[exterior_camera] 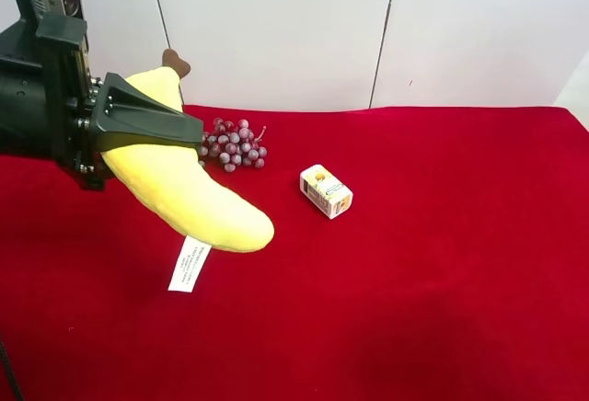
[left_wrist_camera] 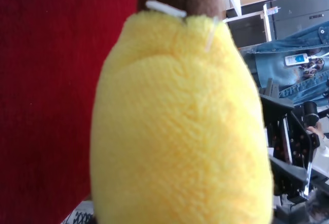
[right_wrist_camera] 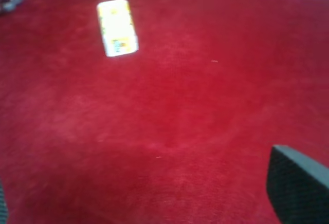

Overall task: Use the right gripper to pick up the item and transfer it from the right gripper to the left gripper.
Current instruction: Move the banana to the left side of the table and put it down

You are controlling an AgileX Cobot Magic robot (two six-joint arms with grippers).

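Plush banana (left_wrist_camera: 180, 131), filling the left wrist view, was clamped above the red worktop (exterior_camera: 442, 281) in the jaws of the left gripper (exterior_camera: 167, 140), while the right gripper's (right_wrist_camera: 149, 193) jaws gaped empty over it.

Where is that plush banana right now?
The plush banana is at the exterior high view's left, held above the red cloth in the jaws of the left gripper, beside the grape bunch.
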